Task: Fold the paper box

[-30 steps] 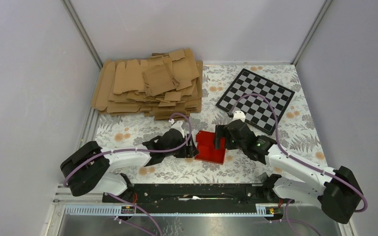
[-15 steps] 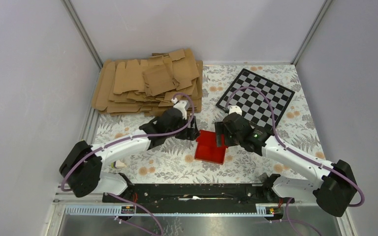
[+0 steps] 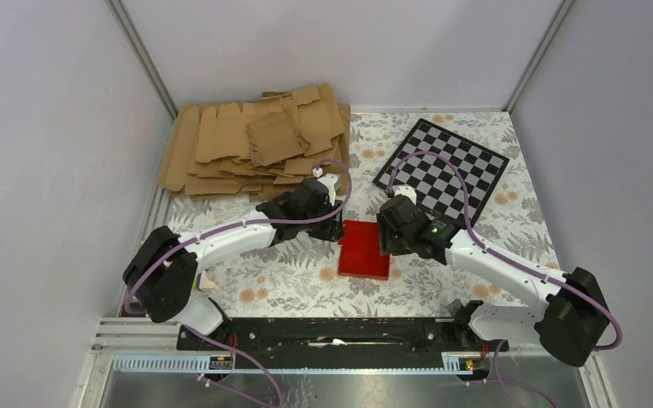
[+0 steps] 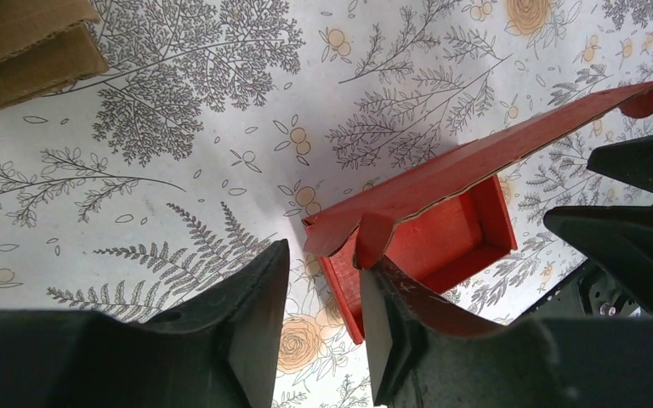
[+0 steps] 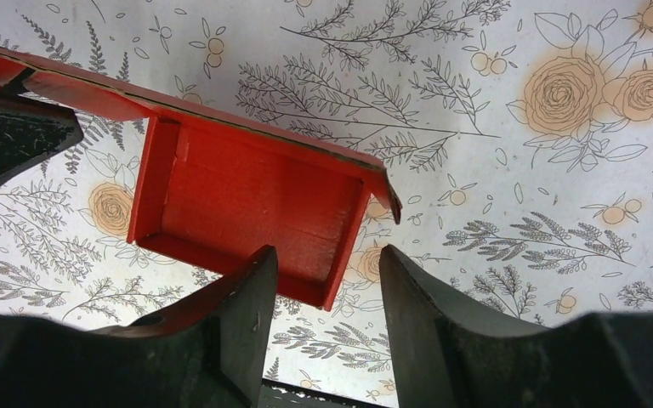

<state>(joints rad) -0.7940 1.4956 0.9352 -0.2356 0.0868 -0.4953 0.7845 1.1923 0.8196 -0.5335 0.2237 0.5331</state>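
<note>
cardboard blanks (image 3: 247, 144), checkered board (image 3: 451, 166) behind; left gripper (image 4: 321, 289), right gripper (image 5: 327, 255) unclenched at paper box (image 3: 364, 252) edges.

Left fingers (image 4: 255, 340) and right fingers (image 5: 234, 323) stand parted, tips aimed downward.

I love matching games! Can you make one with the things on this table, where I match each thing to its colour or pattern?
Things:
1. paper box
2. cardboard stack
3. checkered board
4. table cover

Colours and patterns:
A. black and white squares
B. plain brown
C. bright red
D. white with drawn ferns and orange flowers

Right pairs: 1-C, 2-B, 3-A, 4-D
</note>
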